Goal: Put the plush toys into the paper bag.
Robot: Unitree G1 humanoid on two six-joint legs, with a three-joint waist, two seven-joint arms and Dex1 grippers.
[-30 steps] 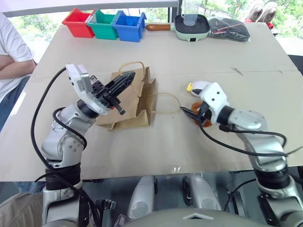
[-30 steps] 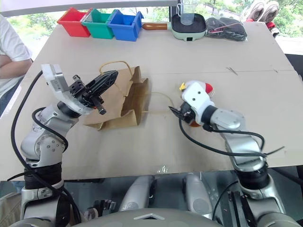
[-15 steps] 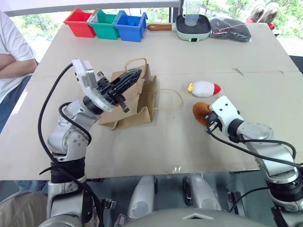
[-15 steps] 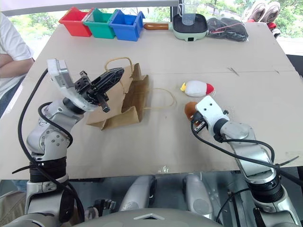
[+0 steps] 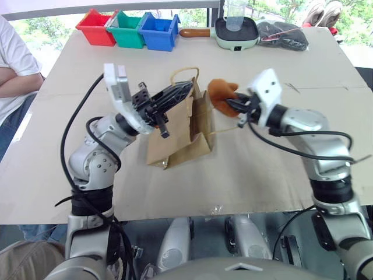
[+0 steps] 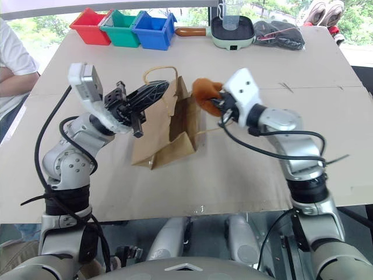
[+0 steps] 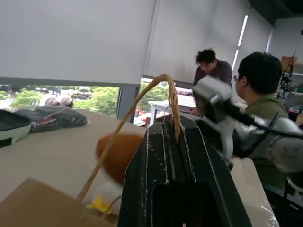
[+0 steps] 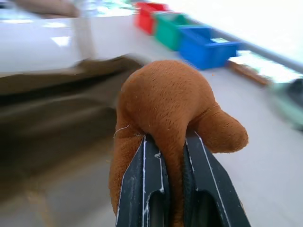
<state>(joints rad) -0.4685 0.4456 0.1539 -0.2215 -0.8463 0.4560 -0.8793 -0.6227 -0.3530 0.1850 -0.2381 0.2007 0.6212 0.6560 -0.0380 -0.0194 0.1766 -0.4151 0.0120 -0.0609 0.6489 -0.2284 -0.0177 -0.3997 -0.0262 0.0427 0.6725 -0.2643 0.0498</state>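
Observation:
The brown paper bag stands half raised on the table, mouth upward. My left gripper is shut on one of its tan loop handles and holds it up. The other handle droops to the right. My right gripper is shut on the orange-brown plush toy, which hangs in the air just right of the bag's top edge. The right wrist view shows the toy pinched between both fingers. A white and yellow shape below it in the left wrist view looks like the white plush toy.
Red, green and blue bins line the far left edge. A green pan with a cup and a dark bundle sit at the far right. A person's arm rests beside the table's left side.
My right gripper shut on the orange-brown toy, lifted it off the table and carried it left to the bag's top. My left gripper raised the handle, so the bag stands taller.

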